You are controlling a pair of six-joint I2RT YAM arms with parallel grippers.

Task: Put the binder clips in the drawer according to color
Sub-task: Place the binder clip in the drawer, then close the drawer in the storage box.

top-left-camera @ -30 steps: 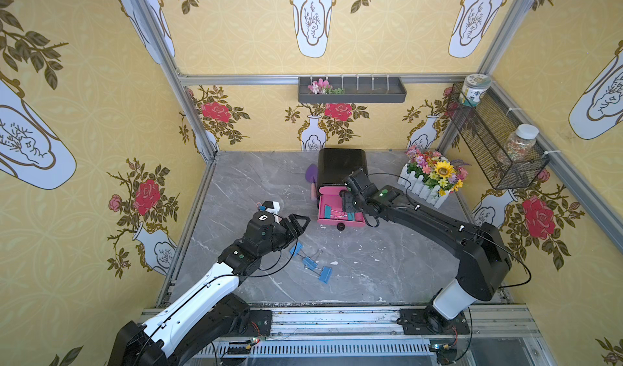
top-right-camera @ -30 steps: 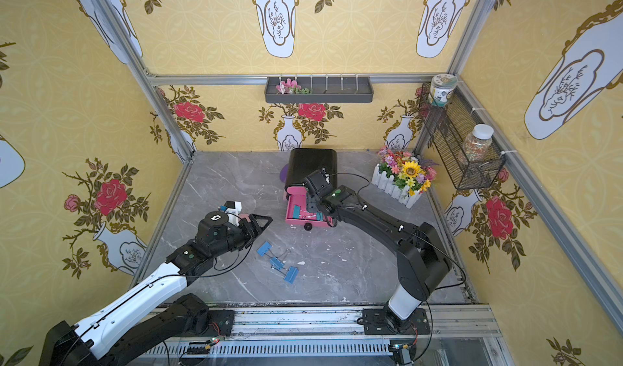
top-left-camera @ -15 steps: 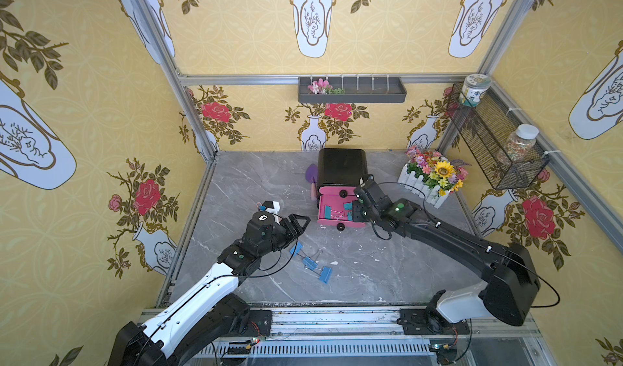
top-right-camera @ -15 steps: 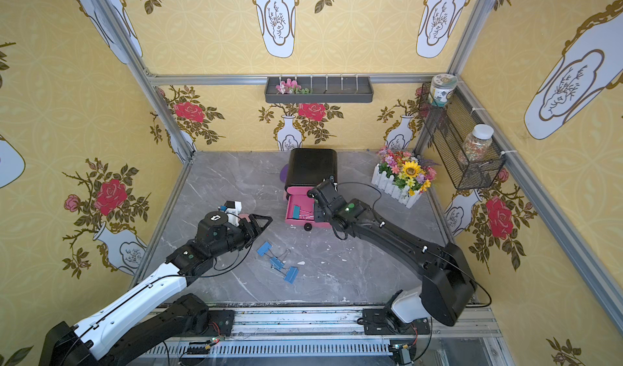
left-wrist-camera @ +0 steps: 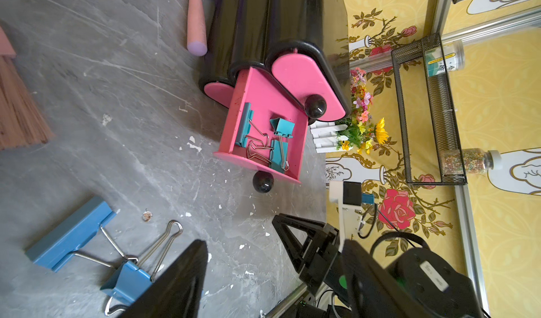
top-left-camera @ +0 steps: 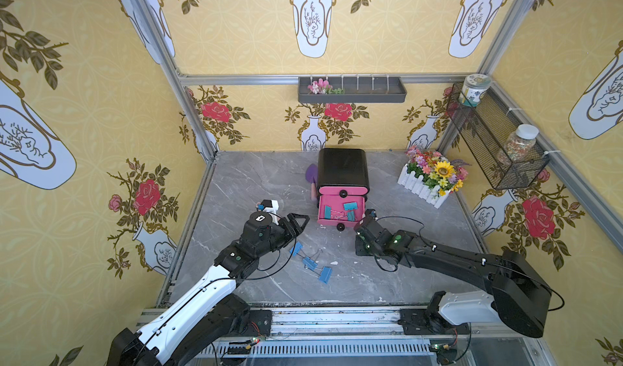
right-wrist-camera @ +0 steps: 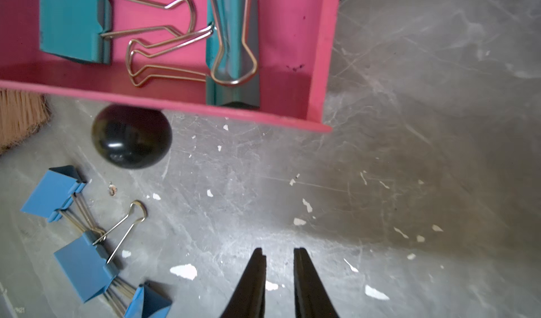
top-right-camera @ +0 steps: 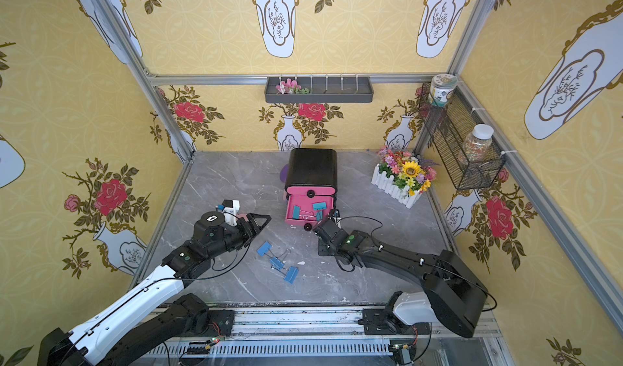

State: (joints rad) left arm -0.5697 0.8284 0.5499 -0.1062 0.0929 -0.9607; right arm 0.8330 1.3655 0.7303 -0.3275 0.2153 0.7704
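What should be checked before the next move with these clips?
1. Open drawer holds only teal clips: ok, three.
2. Left claw open, empty: ok.
3. Right claw empty, outside the drawer: ok, jaws nearly together.
4. Blue clips separate for single pickup: not ok, three lie on the table with handles overlapping.
5. Another drawer open for blue: not ok, top drawer and bottom drawer are shut.
6. Shut drawers' contents: cannot tell.
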